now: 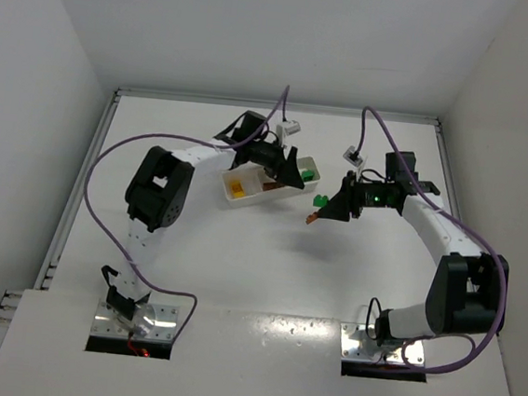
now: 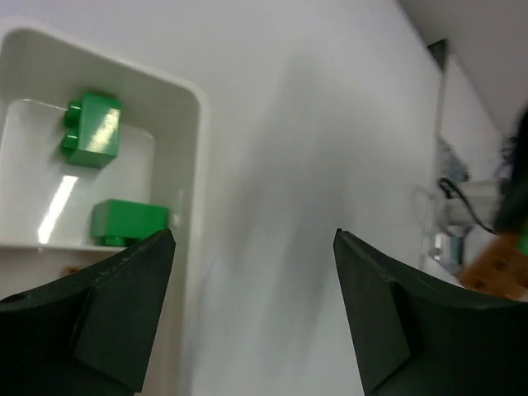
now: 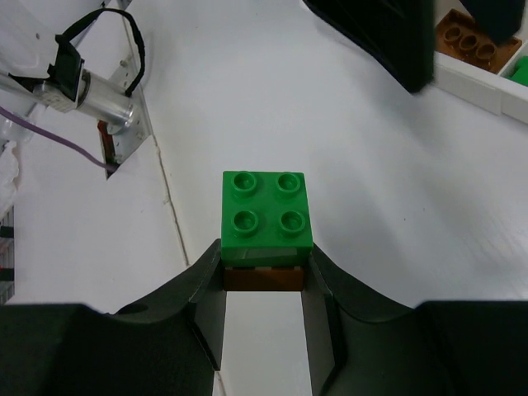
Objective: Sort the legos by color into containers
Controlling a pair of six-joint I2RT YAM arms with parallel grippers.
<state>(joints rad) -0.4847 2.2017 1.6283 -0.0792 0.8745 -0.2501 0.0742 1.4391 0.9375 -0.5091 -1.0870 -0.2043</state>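
We found the left hand (image 2: 254, 239) spread and holding nothing, over the end compartment of the white tray (image 1: 245, 200), where two green bricks (image 2: 92, 129) lay. The right hand (image 3: 266, 252) pinched a brown brick (image 3: 262, 280) with a green brick (image 3: 266, 210) stacked on it, above the tabletop (image 1: 238, 270) just beside the tray. A yellow brick (image 1: 238, 189) lay in the opposite end compartment.

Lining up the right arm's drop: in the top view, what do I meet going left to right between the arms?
Yellow-orange bricks → left gripper, open → green bricks in the tray, right end compartment → green-on-brown stack held in the right gripper.
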